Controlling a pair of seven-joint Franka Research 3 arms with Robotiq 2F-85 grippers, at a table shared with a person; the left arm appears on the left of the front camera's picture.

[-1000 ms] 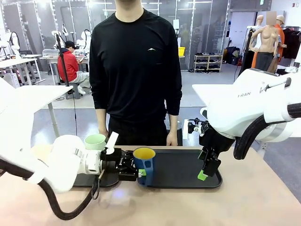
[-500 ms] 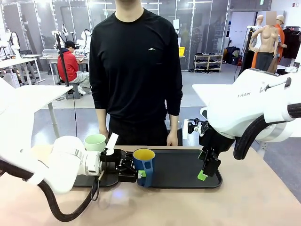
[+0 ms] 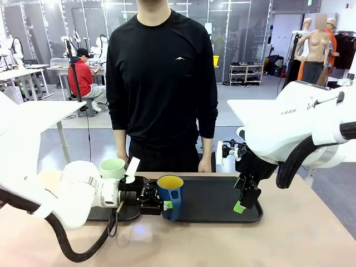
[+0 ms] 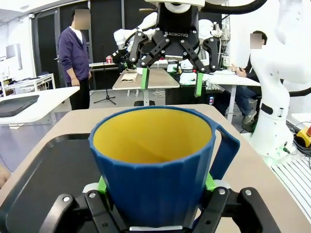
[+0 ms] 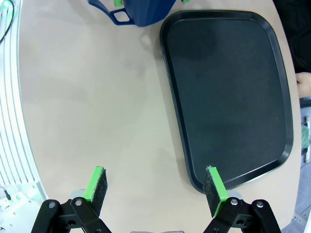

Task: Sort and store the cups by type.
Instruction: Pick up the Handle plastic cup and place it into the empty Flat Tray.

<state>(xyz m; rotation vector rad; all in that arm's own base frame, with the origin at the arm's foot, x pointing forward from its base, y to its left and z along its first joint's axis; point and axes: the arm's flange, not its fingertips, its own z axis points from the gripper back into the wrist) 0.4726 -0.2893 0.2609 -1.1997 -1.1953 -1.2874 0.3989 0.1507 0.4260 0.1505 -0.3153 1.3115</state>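
- One of my grippers is on the job: my left gripper [image 3: 164, 204] is clenched on the dark blue mug [image 3: 171, 196], one green pad [image 4: 102, 184] pressed to each side of its body.
- The mug stands upright, yellow inside showing, at the left end of the black tray [image 3: 217, 208]; whether its base touches the tray, I cannot tell.
- My right gripper [image 5: 154, 187] hangs released, jaws wide apart and empty, above the tray's right edge and the bare table [image 5: 92, 107] beside it.
- The mint-green tumbler [image 3: 113, 167] stands upright behind my left wrist, apart from the mug.
- A person [image 3: 161, 83] in black stands at the far side, hands resting at the table's edge.
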